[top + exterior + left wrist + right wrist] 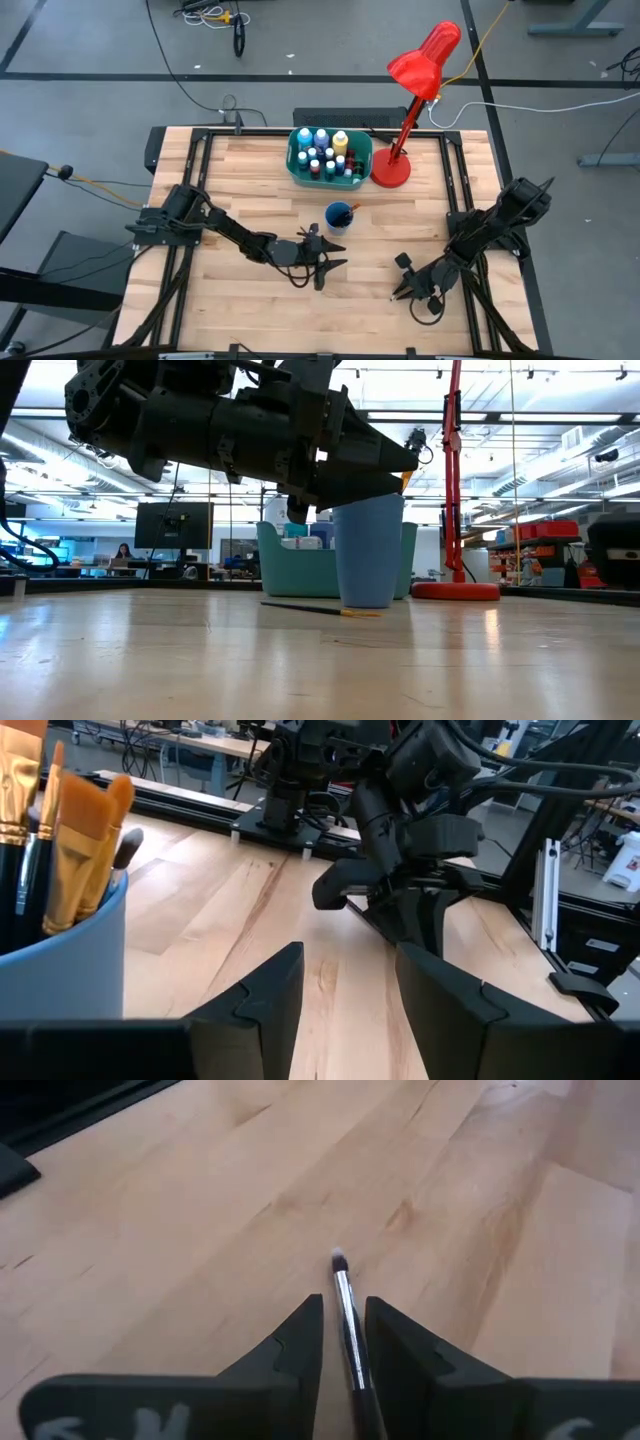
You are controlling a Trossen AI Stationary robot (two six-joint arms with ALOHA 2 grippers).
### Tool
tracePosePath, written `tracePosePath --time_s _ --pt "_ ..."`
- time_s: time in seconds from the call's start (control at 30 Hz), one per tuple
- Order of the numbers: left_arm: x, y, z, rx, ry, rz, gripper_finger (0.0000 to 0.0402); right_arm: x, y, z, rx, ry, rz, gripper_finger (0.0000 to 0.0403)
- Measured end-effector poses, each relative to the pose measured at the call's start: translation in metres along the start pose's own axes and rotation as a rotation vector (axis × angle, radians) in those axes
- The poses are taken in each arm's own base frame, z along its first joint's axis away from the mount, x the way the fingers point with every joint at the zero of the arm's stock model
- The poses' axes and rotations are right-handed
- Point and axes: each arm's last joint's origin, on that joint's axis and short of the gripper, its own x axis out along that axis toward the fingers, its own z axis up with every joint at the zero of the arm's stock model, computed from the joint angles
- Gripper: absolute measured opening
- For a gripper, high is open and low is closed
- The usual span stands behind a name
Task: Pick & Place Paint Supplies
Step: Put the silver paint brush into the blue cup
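Observation:
Several paint bottles (325, 152) stand in the teal tub (296, 168) at the table's far side. A blue cup (339, 216) in front of it holds several brushes (75, 840). My right gripper (400, 285), near the table's near right, is part open around a thin paintbrush (345, 1305). My left gripper (322, 262) hovers open (345, 970) just nearside of the cup, touching nothing. Another brush (320, 609) lies flat on the table in front of the cup (368, 555). My right gripper has the paintbrush's shaft (352, 1352) between the two fingers, not yet pinched. The brush lies along the fingers and sticks out past their tips, silver ferrule and dark bristle tip (338, 1262) forward. Whether the brush is lifted clear of the table cannot be told.
A red desk lamp (420, 62) stands on its round base (391, 172) right of the tub. Black rails (468, 215) frame the table top. Bare wood lies between the two grippers and along the near edge. A dark arm (230, 430) fills the low view's top.

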Motion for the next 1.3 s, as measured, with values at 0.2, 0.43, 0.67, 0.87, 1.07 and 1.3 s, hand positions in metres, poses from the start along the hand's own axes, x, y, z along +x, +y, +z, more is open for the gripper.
tracePosePath --time_s 0.2,0.43,0.67,0.87,1.07,1.3 --pt "0.0 0.0 0.0 0.0 0.0 0.0 0.0171 0.004 0.0 -0.006 0.002 0.021 -0.015 0.008" --pt "0.0 0.0 0.0 0.0 0.0 0.0 0.0171 0.007 0.001 -0.01 -0.001 0.032 -0.026 0.0062" --pt "0.0 0.0 0.0 0.0 0.0 0.0 0.0171 0.007 0.0 -0.01 0.072 0.027 -0.044 0.0009" --pt "0.0 0.0 0.0 0.0 0.0 0.0 0.0171 0.007 -0.001 -0.004 0.037 -0.058 -0.053 0.001" --pt "0.0 -0.001 0.0 0.0 0.01 -0.031 0.0171 0.0 -0.005 0.028 -0.003 -0.38 -0.157 0.001" --pt "0.0 -0.003 -0.001 0.0 0.029 -0.097 0.0171 0.0 -0.017 0.062 -0.08 -0.554 -0.309 0.001"
